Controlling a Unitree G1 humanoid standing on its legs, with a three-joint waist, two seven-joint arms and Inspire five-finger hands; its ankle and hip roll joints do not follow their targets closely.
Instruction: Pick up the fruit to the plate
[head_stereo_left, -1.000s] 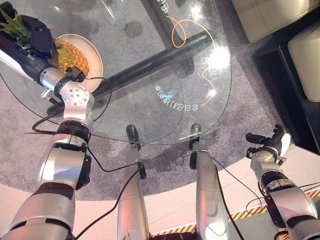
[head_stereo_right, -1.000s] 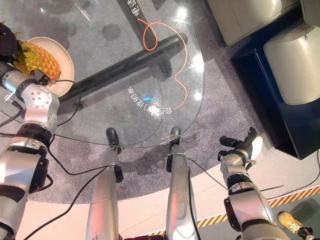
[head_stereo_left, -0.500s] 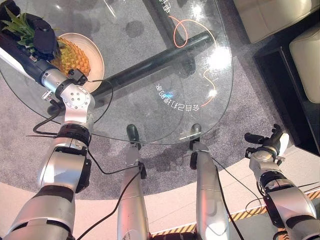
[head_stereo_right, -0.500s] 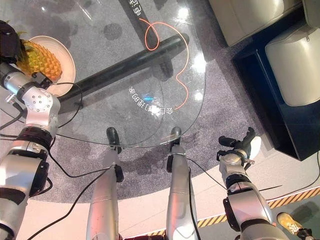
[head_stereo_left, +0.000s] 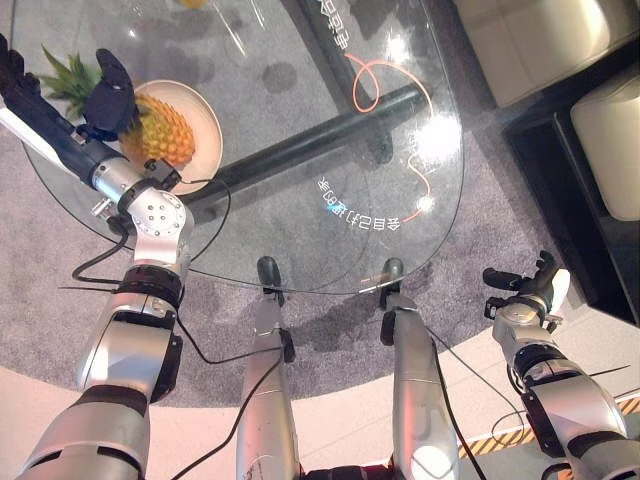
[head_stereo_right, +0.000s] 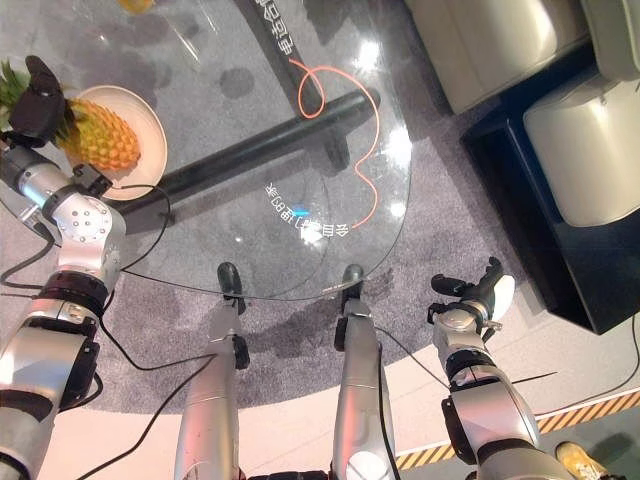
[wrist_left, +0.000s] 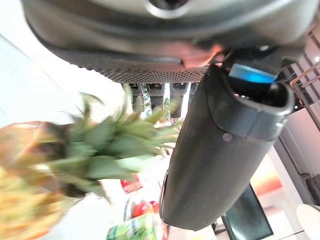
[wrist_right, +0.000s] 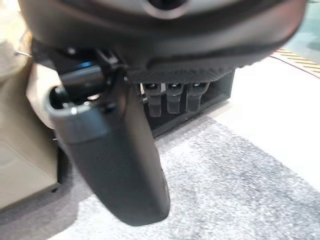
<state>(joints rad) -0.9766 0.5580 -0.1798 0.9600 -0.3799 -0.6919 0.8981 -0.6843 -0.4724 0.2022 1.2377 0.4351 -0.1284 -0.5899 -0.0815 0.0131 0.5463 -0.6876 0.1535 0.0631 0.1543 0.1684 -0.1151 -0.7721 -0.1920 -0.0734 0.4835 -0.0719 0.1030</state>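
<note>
We observe that the left hand (head_stereo_left: 108, 92), which a second ago lay closed over the pineapple (head_stereo_left: 160, 130), has now released it: fingers extended, thumb standing clear of the leafy crown, nothing held. The pineapple lies on its side on the plate (head_stereo_left: 205, 122), just beside the left hand and partly under its thumb. We judge the placement complete; what remains is withdrawing the arm.

The right hand (head_stereo_left: 528, 295) hangs well off the table (head_stereo_left: 300, 230), low at the robot's right side, fingers loosely extended and holding nothing.

The table is an oval glass top on a dark bar (head_stereo_left: 310, 140), with printed lettering (head_stereo_left: 355, 212) and an orange line (head_stereo_left: 385, 95) between the hands. Grey carpet (head_stereo_left: 500, 200) lies beneath, and pale upholstered seats (head_stereo_left: 610, 130) stand beyond the right hand.
</note>
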